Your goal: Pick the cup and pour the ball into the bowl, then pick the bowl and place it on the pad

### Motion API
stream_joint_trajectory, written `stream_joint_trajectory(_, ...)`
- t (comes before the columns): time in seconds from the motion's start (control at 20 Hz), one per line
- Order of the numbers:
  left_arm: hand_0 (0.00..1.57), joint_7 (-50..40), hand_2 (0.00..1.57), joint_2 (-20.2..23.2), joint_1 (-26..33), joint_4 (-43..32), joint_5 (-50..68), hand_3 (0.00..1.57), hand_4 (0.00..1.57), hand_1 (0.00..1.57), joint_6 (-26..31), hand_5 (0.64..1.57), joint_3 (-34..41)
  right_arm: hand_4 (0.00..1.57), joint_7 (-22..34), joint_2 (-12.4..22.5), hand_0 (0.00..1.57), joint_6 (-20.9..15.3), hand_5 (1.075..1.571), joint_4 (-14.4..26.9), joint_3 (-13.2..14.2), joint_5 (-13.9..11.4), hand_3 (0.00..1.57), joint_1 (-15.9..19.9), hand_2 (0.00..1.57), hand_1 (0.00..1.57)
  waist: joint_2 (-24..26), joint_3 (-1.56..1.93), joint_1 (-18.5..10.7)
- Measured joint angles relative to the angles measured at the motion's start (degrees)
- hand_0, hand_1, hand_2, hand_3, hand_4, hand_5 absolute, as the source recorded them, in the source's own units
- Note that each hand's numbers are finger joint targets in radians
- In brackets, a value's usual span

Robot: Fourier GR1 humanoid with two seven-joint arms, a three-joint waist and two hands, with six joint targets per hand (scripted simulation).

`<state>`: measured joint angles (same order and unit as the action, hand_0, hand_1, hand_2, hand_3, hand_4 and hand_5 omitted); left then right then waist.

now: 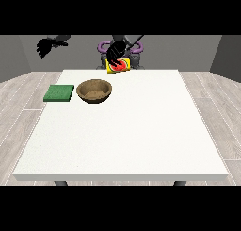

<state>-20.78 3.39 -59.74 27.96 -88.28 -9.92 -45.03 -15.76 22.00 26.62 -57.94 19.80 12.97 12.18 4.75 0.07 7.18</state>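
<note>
a: where was the cup [119, 65]?

b: up off the table [122, 131], near its far edge, in front of the robot's [120, 48] body. it was yellow with a red patch facing us, and it lay tilted on its side rather than upright. the hand nearer the view's right [115, 51] was curled over its top, grasping it.

a: could you see the ball?

b: no. the red patch might have been the cup's inside or the ball itself; i couldn't tell which. the fingers covered the cup's upper part, so its rim was hard to make out.

a: and the bowl [94, 90]?

b: a brown wooden bowl sat on the table, to the left of the cup and nearer the camera. its inside looked dark, and i could make out nothing lying in it.

a: the pad [59, 93]?

b: a flat green square just left of the bowl, close beside it but not touching, near the table's left edge.

a: the other hand?

b: the hand at the view's left [45, 47] hung in the air, well apart from the table things, beyond the far left corner. its fingers drooped down, released, holding nothing.

a: anything else hidden?

b: the robot's trunk was partly behind the raised hand and cup; gray and purple bits showed at either side. the table's legs were cut off by its front edge.
</note>
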Motion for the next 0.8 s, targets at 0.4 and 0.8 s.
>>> stream_joint_trajectory(0.4,1.48,2.3,1.57,-0.5,-0.1,3.2,-5.1,1.57,1.50,1.48,4.5,1.222,-1.0,0.10,0.6,-0.6,0.00,-1.5,1.565,1.3,0.2,-0.2,0.00,0.2,0.00,0.00,0.1,-0.06,-2.2)
stream_joint_trajectory(0.8,0.90,0.1,0.85,-1.0,6.9,13.0,17.7,0.48,1.26,0.90,-9.8,1.437,21.8,0.25,2.7,-1.3,0.00,-5.2,1.567,1.1,1.7,0.4,0.00,-0.1,0.00,0.00,-1.2,-0.64,-8.6)
